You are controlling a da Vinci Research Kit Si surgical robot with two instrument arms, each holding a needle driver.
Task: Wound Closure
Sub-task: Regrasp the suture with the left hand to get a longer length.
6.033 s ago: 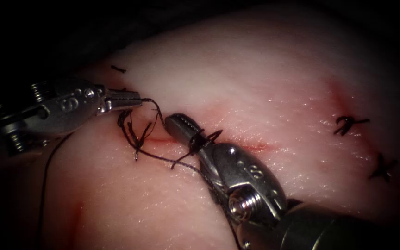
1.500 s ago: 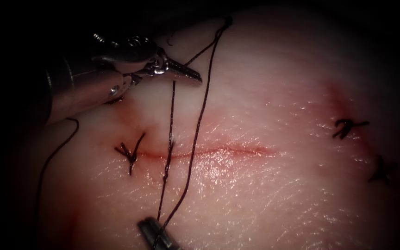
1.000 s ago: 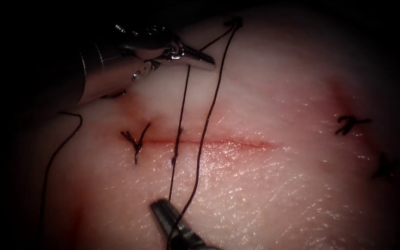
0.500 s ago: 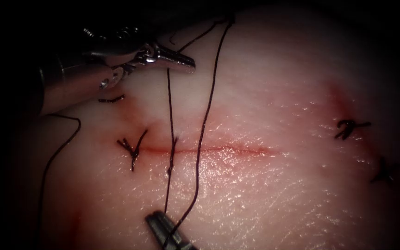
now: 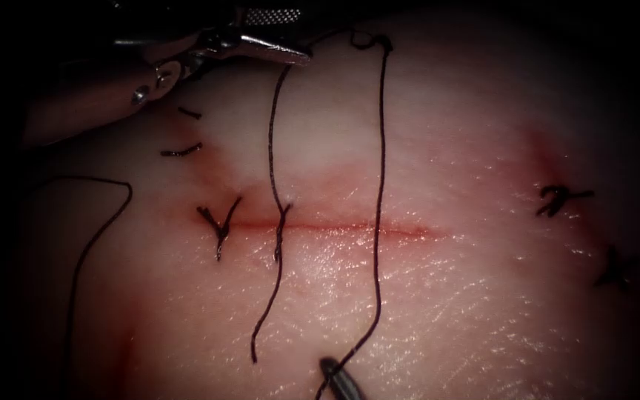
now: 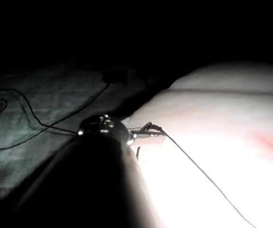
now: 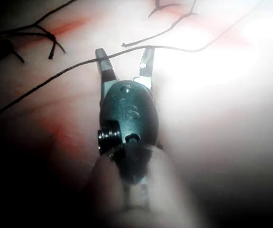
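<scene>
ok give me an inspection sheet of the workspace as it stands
surface: tissue, its cut running left to right, red fluid along it
job's things: thread crosses the cut; tied stitch at the cut's left end; second stitch beside it with long tails
clutter: cut ends of thread; two older stitches far right
grippers: left gripper beyond the cut, a strand reaching it, hold unclear; right gripper open, holding nothing, thread lying across its tips
cables: nothing seen
surroundings: dark cloth beside the tissue, loose thread on it
</scene>
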